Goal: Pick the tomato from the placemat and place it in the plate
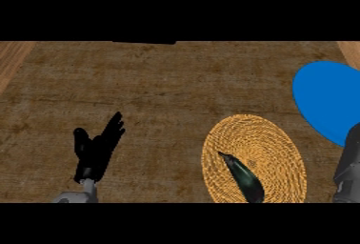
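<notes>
Blue plate (323,95) sits just beyond my right hand (352,143); I cannot tell its grip, tomato unseen; I'd centre overhead before releasing; left hand (98,147) relaxed

No text, label, brand, number or sign can be read here. The round woven yellow placemat (262,137), right of the left hand (95,151), shows only its weave and a dark eggplant.

Plate (325,100) cut by right edge, I see only its left part. Placemat (256,140) lower rim clipped at bottom. Right hand (243,178): just dark sliver right of placemat, rest out of my view. Right forearm (349,167) half off right edge.
</notes>
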Controlling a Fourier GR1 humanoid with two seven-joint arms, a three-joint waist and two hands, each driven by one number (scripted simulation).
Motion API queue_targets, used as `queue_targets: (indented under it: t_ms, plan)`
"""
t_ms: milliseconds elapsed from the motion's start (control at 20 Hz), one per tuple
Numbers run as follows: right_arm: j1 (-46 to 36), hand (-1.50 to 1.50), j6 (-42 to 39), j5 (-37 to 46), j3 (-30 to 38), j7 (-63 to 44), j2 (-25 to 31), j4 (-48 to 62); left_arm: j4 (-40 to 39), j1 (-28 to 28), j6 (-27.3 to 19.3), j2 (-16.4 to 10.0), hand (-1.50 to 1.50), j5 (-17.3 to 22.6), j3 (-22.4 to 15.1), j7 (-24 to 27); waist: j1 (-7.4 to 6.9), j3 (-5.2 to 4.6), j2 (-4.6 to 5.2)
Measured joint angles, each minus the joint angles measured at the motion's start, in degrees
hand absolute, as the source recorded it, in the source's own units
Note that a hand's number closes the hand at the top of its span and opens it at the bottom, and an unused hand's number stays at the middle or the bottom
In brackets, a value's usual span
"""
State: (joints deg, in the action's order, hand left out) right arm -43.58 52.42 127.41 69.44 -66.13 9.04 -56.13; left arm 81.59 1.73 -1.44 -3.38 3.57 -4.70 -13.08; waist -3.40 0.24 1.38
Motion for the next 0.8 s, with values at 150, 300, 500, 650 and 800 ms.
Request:
queue_targets:
  t_ms: [150,300,500,650,800]
  plan:
    - [-0.49,-1.50,0.45,-5.01,3.64,0.25,1.44,6.26,-0.24,-0.50,0.25,-0.32,0.00,0.19,0.43,0.62,0.56,0.09,-0.17]
    - [-0.43,-1.50,3.66,-10.57,5.37,2.60,4.21,13.65,0.53,-0.60,0.23,-0.40,0.00,0.62,0.72,-0.23,0.80,0.13,-0.26]
    - [-0.01,-1.50,10.26,-17.80,4.84,7.46,6.96,20.97,0.76,-1.36,0.71,-1.18,0.00,0.86,1.23,-0.42,1.19,0.11,-0.44]
    - [0.12,-1.50,15.75,-21.56,3.42,11.20,7.71,22.69,0.15,-1.48,0.76,-0.92,0.00,0.63,1.14,0.78,1.34,0.16,-0.51]
    - [-0.18,-1.50,20.84,-24.02,1.96,13.47,7.76,21.99,0.23,-1.29,0.65,-1.08,0.00,0.81,1.48,0.20,1.38,0.11,-0.58]
